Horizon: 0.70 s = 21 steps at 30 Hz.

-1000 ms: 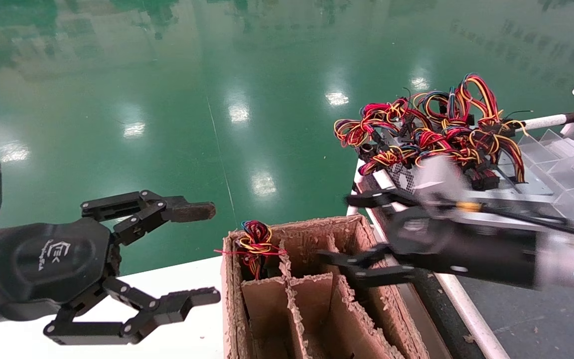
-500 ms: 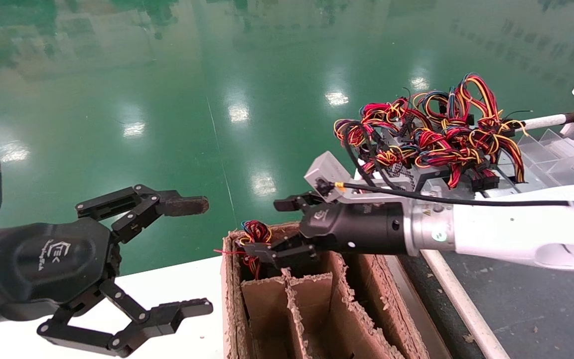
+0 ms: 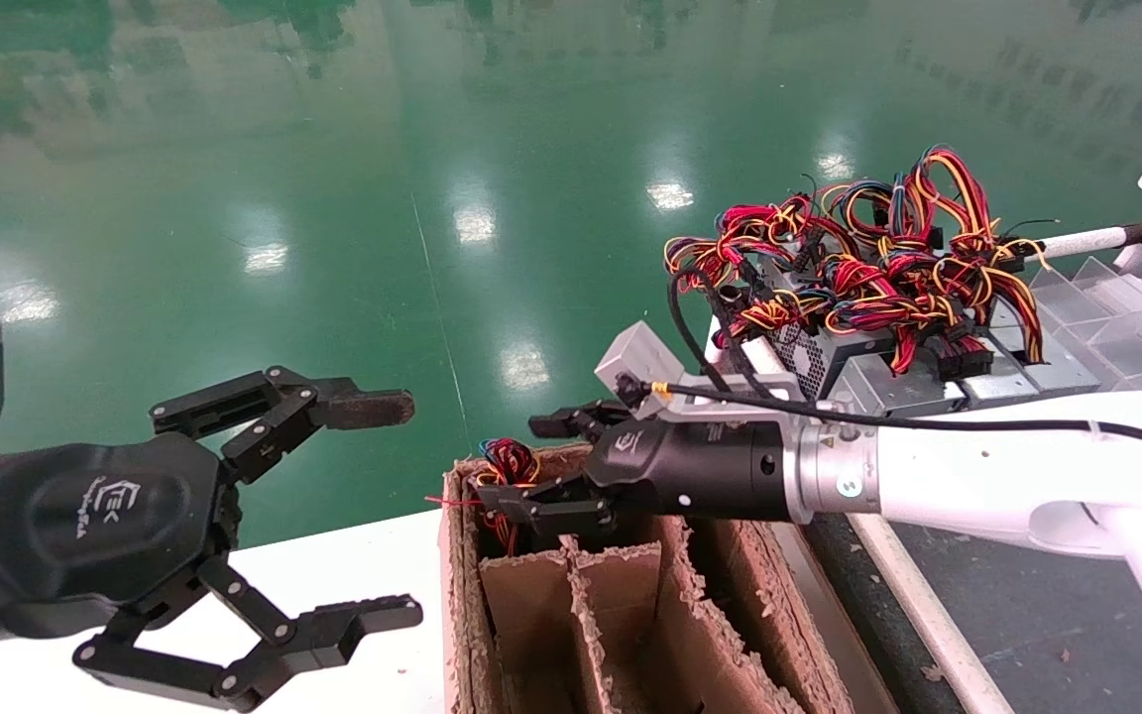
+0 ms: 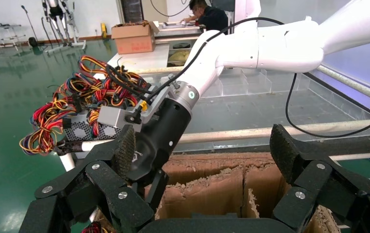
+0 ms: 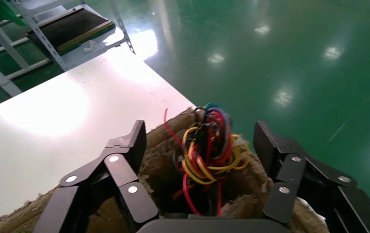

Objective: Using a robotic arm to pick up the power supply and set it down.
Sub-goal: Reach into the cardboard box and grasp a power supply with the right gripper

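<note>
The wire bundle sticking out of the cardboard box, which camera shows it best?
The right wrist view: the wire bundle sits centred between the open right end effector. The head view shows it small; the left wrist view only a sliver at the edge.

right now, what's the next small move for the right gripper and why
Probably close the right gripper: it is open, its fingers either side of the wire bundle of the power supply standing in the cardboard box corner compartment, not yet gripping.

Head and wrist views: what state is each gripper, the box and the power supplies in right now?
Right gripper: open, over the wire bundle.
Left gripper: open, empty, above the white table.
Cardboard box: open-topped, one power supply in its far-left cell.
Other power supplies: piled on the cart.
</note>
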Available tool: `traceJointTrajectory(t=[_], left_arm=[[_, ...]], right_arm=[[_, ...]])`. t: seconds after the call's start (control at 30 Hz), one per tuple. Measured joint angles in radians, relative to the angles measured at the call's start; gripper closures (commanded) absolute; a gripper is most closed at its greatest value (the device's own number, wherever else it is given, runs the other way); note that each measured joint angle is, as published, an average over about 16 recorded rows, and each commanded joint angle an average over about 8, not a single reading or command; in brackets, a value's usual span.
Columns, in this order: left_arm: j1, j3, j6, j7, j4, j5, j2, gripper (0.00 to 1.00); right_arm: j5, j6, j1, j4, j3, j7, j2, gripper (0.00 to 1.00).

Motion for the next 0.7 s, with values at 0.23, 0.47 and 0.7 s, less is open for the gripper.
traceJointTrajectory(t=[0.23,0.47,0.7], left_arm=[[0.0,0.0,0.0,0.0,0.0,0.0,0.0,0.0],[0.0,0.0,0.0,0.0,0.0,0.0,0.0,0.0],[0.0,0.0,0.0,0.0,0.0,0.0,0.0,0.0]], right_arm=[[0.001,-0.004,-0.002,-0.028,-0.002,-0.013,-0.013,1.0],[-0.002,-0.003,0.002,-0.058,-0.005,-0.035,-0.028,1.0],[-0.006,0.003,0.005,-0.083,-0.006,-0.059,-0.04,1.0]])
